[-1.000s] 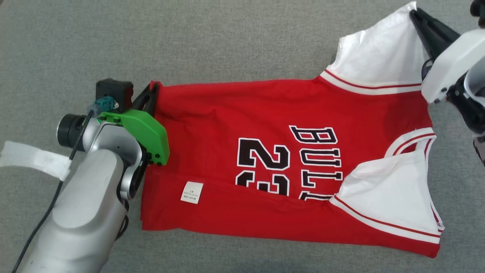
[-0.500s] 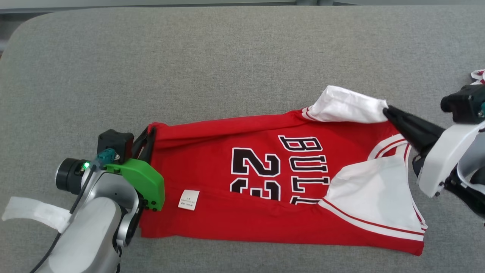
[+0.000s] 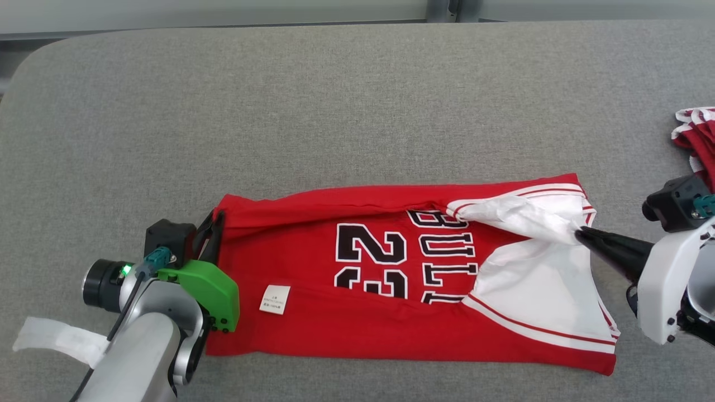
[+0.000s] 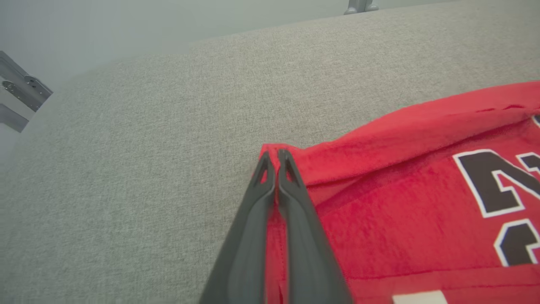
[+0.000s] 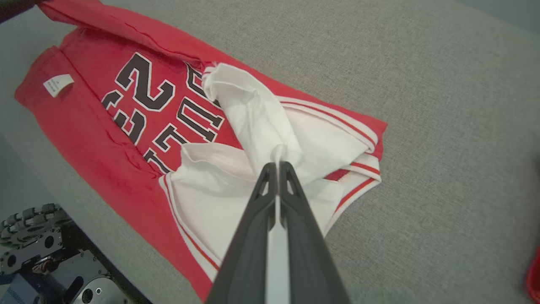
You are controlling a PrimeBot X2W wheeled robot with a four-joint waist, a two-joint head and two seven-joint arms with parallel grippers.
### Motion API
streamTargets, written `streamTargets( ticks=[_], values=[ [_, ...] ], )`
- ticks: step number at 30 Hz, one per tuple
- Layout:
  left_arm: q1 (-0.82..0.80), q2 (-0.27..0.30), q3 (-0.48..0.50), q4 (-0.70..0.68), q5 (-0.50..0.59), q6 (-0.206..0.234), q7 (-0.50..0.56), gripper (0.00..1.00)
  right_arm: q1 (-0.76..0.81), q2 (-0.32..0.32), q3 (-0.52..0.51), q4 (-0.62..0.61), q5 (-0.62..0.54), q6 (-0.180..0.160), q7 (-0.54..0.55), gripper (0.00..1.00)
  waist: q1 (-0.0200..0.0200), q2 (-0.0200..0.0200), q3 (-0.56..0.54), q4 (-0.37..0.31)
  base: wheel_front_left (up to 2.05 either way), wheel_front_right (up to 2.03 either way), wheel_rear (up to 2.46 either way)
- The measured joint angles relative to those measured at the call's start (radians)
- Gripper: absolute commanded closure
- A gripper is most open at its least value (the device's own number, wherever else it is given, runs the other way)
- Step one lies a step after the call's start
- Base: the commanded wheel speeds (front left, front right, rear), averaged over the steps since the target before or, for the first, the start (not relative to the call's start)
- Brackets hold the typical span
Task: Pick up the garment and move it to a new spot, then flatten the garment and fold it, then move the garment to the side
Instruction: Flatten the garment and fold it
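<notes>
We saw a grey fabric-covered surface point(image 3: 335, 100) with a rounded far-left corner. A red jersey point(image 3: 335, 312) lay on its near side, partly folded, and a second red-and-white garment point(image 3: 698, 134) at its right edge.

The grey surface point(image 3: 335, 111) is lit evenly and brightly, and only thin, soft shadows are cast beneath the garment point(image 3: 357, 329). Lines are bent at the wrist views' edges, and the left one's far background is rendered hazy.

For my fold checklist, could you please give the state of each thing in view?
jersey: lying on the grey surface, partly folded lengthwise
left gripper: shut on the jersey's hem corner
right gripper: shut on the white sleeve
other garment: crumpled
</notes>
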State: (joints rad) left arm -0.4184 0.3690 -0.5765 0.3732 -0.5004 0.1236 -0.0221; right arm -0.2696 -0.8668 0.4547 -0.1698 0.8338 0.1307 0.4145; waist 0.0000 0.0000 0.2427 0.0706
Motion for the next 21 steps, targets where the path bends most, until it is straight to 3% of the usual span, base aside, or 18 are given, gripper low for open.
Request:
streamTargets(
  ticks=[13, 21],
  values=[
    [0.041, -0.031, 0.005, 0.062, -0.037, 0.007, -0.046, 1.00, 0.139, -0.018, -0.082, -0.092, 0.055, 0.000, 0.163, 1.00, 0.0000, 0.0000, -0.034, 0.000, 0.00, 0.00, 0.00],
    [0.045, -0.039, 0.002, 0.092, -0.045, 0.009, -0.060, 1.00, 0.212, 0.012, -0.108, -0.109, 0.051, 0.000, 0.248, 1.00, 0.0000, 0.0000, -0.036, 0.005, 0.00, 0.00, 0.00]
  ],
)
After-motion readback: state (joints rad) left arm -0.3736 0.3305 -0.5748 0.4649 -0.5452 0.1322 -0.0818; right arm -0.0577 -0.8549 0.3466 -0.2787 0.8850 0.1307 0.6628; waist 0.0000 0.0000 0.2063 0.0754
